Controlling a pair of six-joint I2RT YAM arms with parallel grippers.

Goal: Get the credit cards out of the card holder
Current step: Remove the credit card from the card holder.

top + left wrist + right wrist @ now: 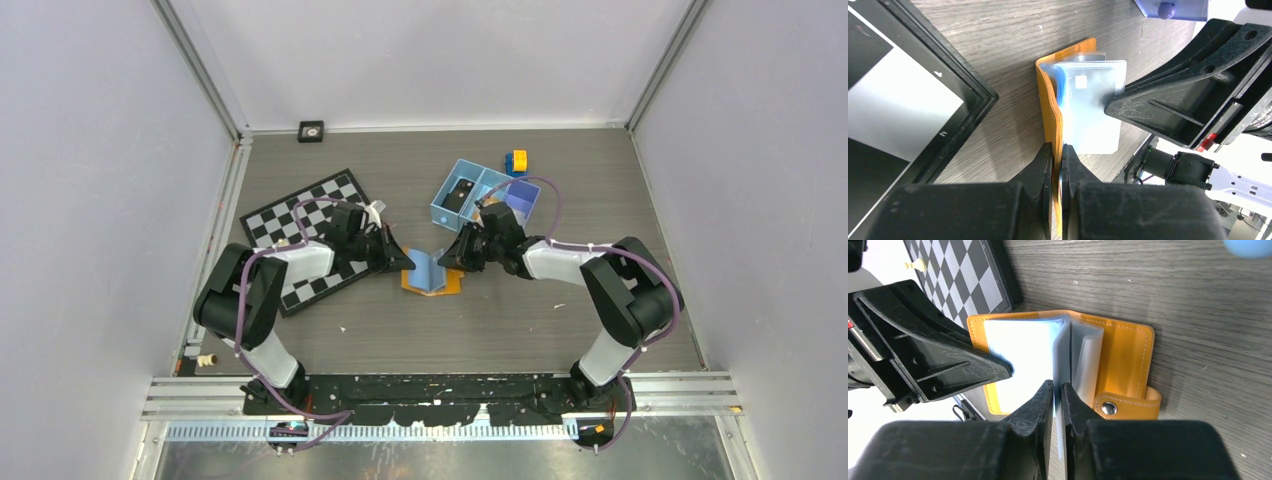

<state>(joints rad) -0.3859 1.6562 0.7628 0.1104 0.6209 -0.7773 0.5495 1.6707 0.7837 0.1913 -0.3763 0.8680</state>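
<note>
Pinching card holder (1123,355) cover, left fingers (1040,165); right fingers (1035,405) clamp sleeve (1062,355); chessboard (300,225), blue tray (440,215) flank.

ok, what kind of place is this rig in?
Probably a lab test cell: blank white walls on aluminium framing, a wood-grain table, unrelated props like a chessboard and blue tray.

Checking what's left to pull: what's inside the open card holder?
Inside the card holder, clear sleeves stand fanned; one shows a pale chip card. The right gripper pinches a sleeve. Whether the sleeves behind hold cards is hidden.
</note>
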